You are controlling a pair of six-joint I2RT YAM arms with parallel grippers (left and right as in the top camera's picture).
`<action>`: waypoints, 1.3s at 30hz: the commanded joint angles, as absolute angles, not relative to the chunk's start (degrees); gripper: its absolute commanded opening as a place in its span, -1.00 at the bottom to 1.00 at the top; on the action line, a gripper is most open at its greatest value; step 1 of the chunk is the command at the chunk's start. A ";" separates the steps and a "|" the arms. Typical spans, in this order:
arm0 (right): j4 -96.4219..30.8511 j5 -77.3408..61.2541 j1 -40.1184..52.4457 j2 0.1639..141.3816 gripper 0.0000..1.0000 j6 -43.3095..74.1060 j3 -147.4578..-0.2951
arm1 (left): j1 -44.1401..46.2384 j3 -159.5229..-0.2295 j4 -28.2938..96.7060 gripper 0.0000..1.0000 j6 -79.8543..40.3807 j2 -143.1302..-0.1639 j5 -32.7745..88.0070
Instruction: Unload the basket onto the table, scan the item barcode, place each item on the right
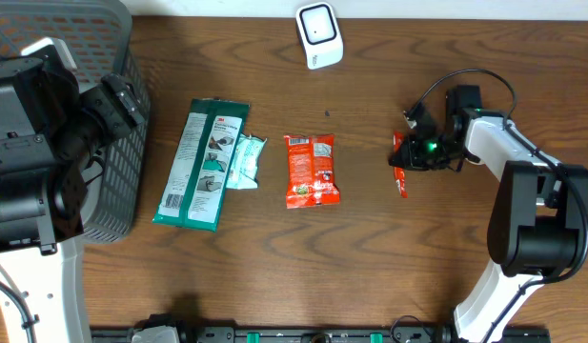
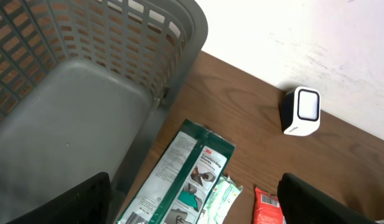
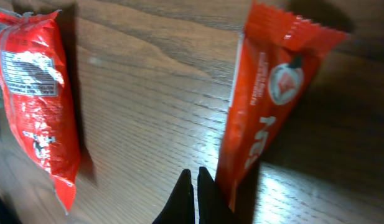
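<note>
We're early in this one, by our reckoning. Nothing is off the bench [image 1: 370,257] and nothing is in front of the white scanner [image 1: 319,35], which sits alone at the far edge. So the pick, the carry to the scanner and the scan itself all look to be ahead of us.

Down at the right gripper [image 3: 195,182], the two fingers are pressed together, low over the wood, with nothing between them. The slim red packet [image 3: 266,112], which we take to be the item in play, stands on its long edge just beside those tips. It is against them or barely off; we can't tell which. From above, it lies on the side of the right gripper toward the middle of the bench, well apart from the scanner. No barcode shows on the face we can see, so it may need turning.

Over on the other side, the left gripper [image 2: 192,193] hangs near the rim of the grey basket [image 2: 179,37], spread wide and empty. Nearby lie the green 3M pack [image 1: 200,164], the pale green sachet [image 1: 244,160] and the red snack bag [image 1: 311,170], all flat on the bench.

For a grasp, we'd judge the right gripper must open and straddle the packet first.
</note>
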State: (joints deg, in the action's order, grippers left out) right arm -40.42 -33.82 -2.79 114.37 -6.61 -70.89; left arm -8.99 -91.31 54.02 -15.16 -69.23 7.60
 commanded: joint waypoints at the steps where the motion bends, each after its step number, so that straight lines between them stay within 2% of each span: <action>1: -39.53 -36.49 -2.94 114.50 -0.98 -8.91 -69.93 | -9.21 -91.31 54.17 0.71 -14.66 -69.23 7.94; 3: -39.00 -39.94 -3.03 114.48 -0.97 -9.65 -70.02 | -9.21 -91.31 54.17 0.71 -14.66 -69.23 7.94; 9: -43.33 -46.50 -2.17 111.74 -0.57 -7.90 -75.77 | -9.21 -91.31 54.17 0.70 -14.66 -69.23 7.94; 11: -45.32 -43.33 -0.99 110.02 -0.38 -6.02 -77.65 | -9.21 -91.31 54.17 0.71 -14.66 -69.23 7.94; 12: -46.02 -40.58 -0.32 109.30 -0.36 -4.86 -78.30 | -9.21 -91.31 54.17 0.71 -14.66 -69.23 7.94; 14: -48.07 -26.65 2.90 106.69 -0.31 0.93 -79.75 | -9.21 -91.31 54.17 0.71 -14.66 -69.23 7.94; 19: -51.29 -7.20 9.43 105.47 -0.27 6.35 -79.75 | -9.21 -91.31 54.17 0.71 -14.66 -69.23 7.94; 27: -51.79 14.96 16.36 108.77 -0.21 9.45 -78.24 | -9.21 -91.31 54.17 0.71 -14.66 -69.23 7.94; 39: -47.90 15.57 16.51 113.65 -0.32 9.82 -76.75 | -9.21 -91.31 54.17 0.71 -14.66 -69.23 7.94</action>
